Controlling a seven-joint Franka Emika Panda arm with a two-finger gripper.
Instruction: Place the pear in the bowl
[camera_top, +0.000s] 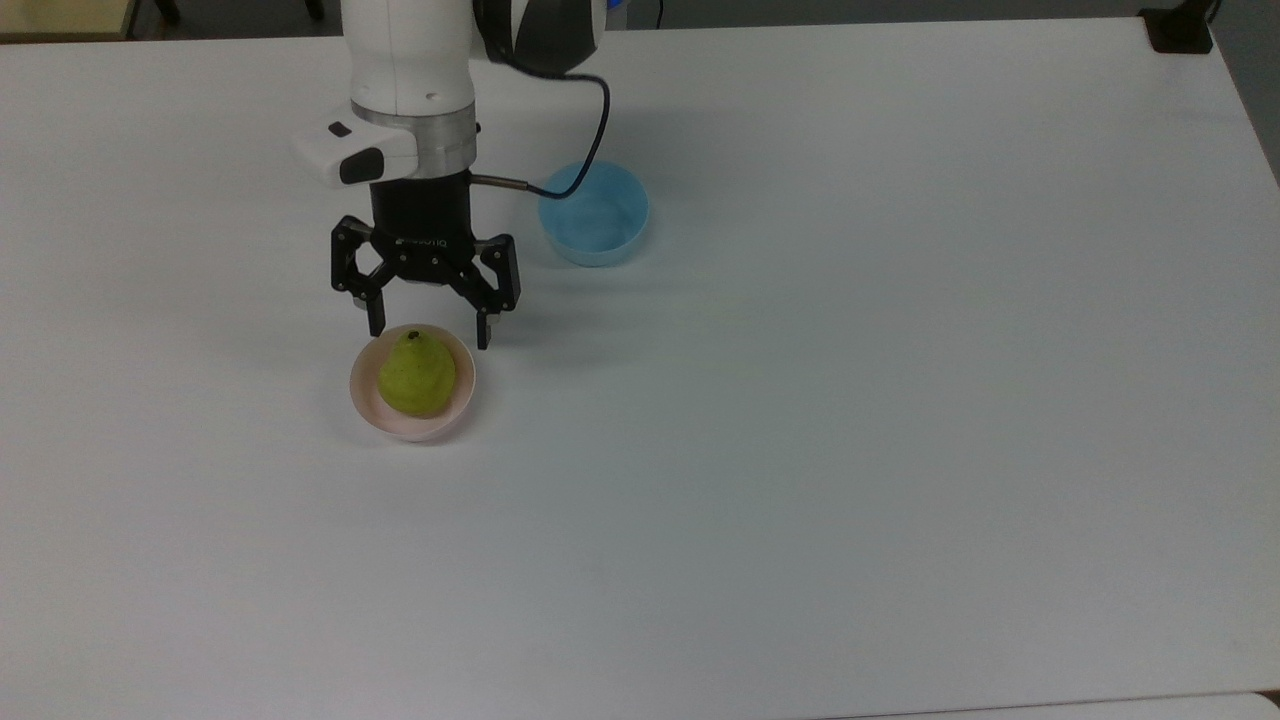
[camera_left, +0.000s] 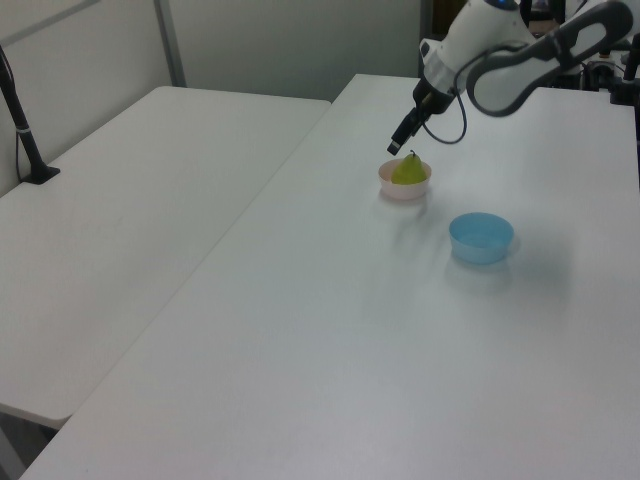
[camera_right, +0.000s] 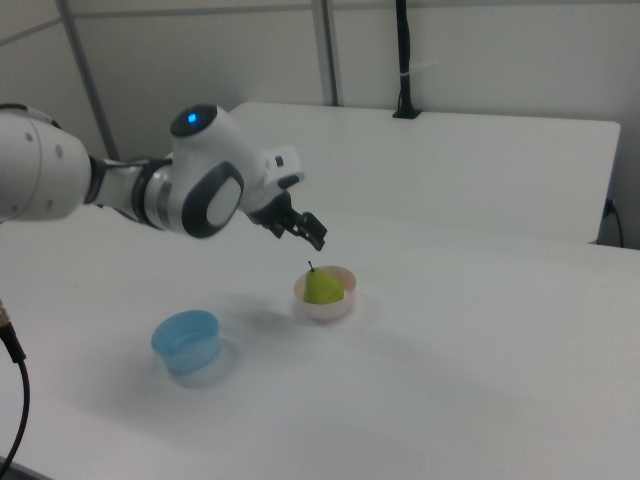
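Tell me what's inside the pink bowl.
The pear sits upright in the pink bowl, stem end up. The open gripper hangs above it, touching nothing. The bowl floor under the pear is covered, so anything beneath it cannot be seen.

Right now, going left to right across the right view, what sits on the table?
Blue bowl → pink bowl, holding the pear.
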